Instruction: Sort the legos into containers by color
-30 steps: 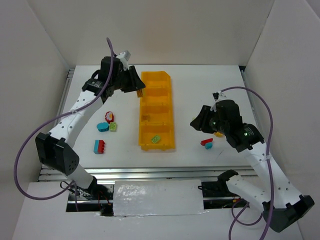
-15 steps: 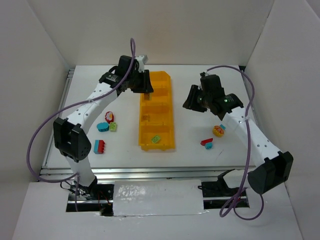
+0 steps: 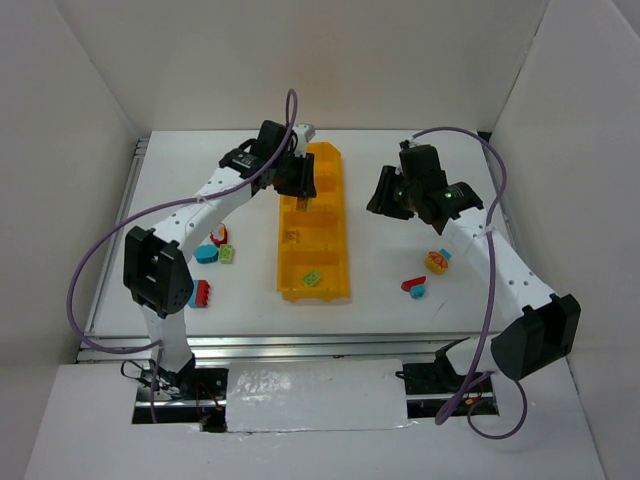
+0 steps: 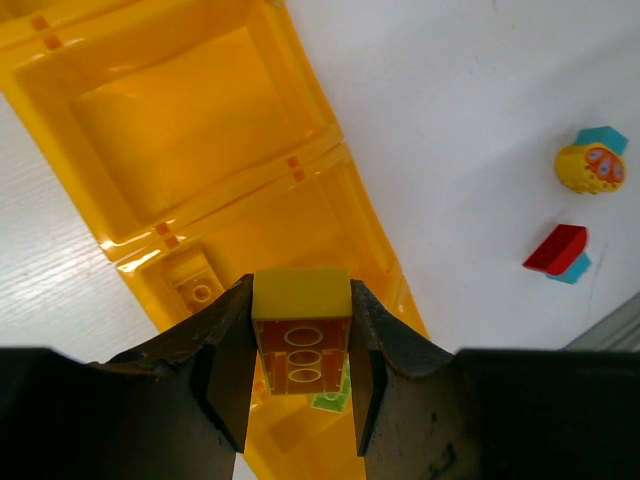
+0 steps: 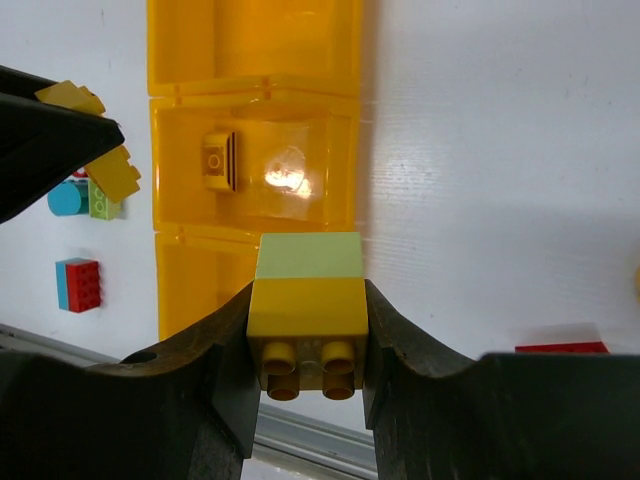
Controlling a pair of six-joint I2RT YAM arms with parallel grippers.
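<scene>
From above, the left gripper (image 3: 300, 188) hangs over the middle of the long bin (image 3: 322, 160), and the right gripper (image 3: 385, 197) hovers just beside the bin's right wall. Loose bricks (image 3: 206, 254) lie on the table (image 3: 390, 255) on both sides, and a green brick (image 3: 313, 278) sits in the nearest compartment. In the left wrist view the fingers (image 4: 232, 380) are pinched narrow on a yellow brick (image 4: 300, 295), held above the compartment where another yellow piece (image 4: 195, 287) lies. The good move, I judge, is to centre over that compartment, come low between its walls and only then let go, so the brick does not bounce next door. In the right wrist view the fingers (image 5: 225, 360) clamp a two-colour piece (image 5: 308, 290), yellow with pale green on top, over the table beside the bin. It would do well to hold off until the left gripper is clear, since both seem to aim at the same stretch of bin.
</scene>
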